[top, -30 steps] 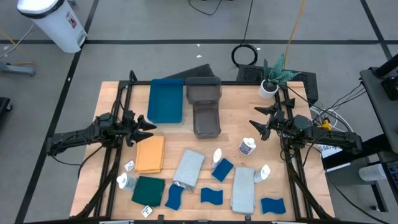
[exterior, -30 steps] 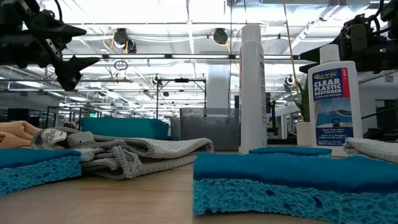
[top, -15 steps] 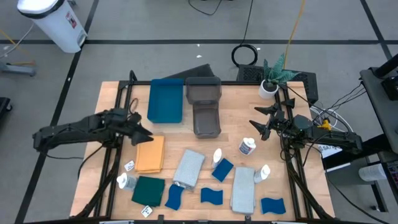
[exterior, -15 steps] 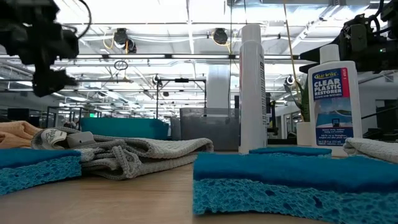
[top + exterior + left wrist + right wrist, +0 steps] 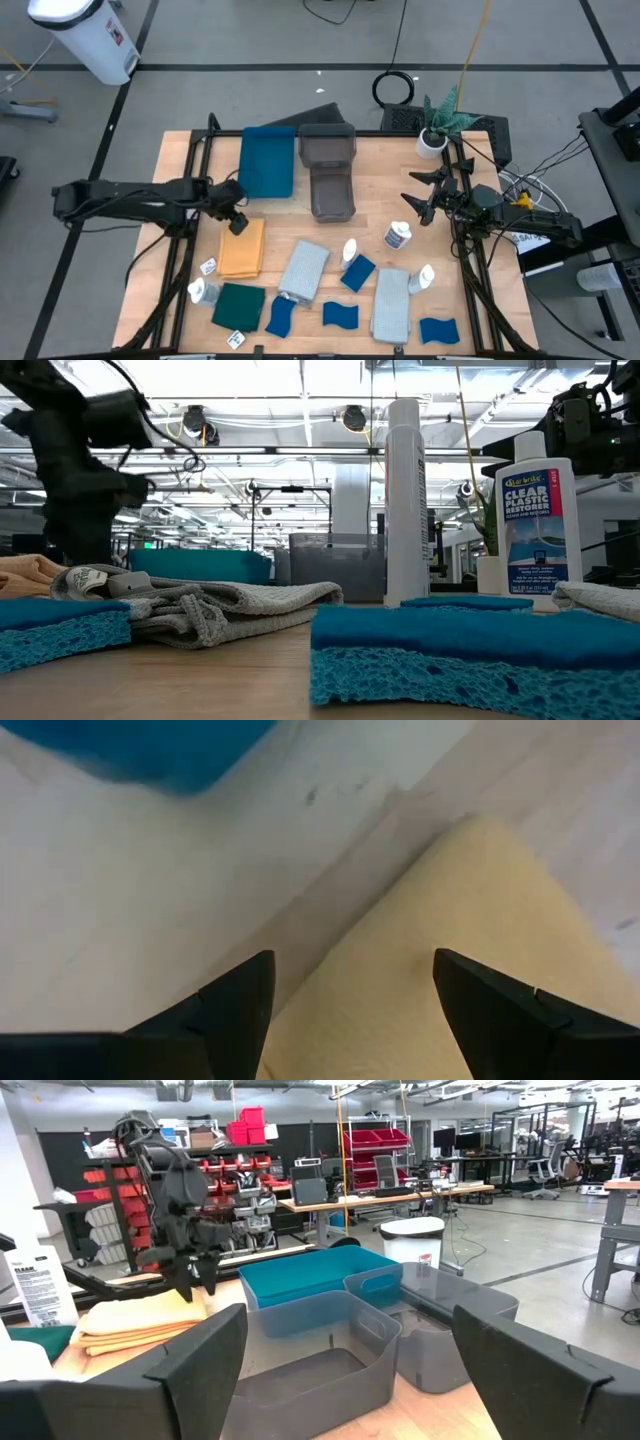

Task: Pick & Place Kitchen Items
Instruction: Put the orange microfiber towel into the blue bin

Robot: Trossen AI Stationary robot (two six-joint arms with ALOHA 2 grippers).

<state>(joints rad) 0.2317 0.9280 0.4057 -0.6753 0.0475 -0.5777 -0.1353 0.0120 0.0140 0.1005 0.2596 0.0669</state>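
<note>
Orange cloth point(image 5: 242, 247) — open left gripper point(image 5: 236, 221) just above its corner

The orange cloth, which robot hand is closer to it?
The left. The left gripper hangs right over the orange cloth, at its far corner, fingers open. The right gripper waits across the table, near the standing bottle.
</note>
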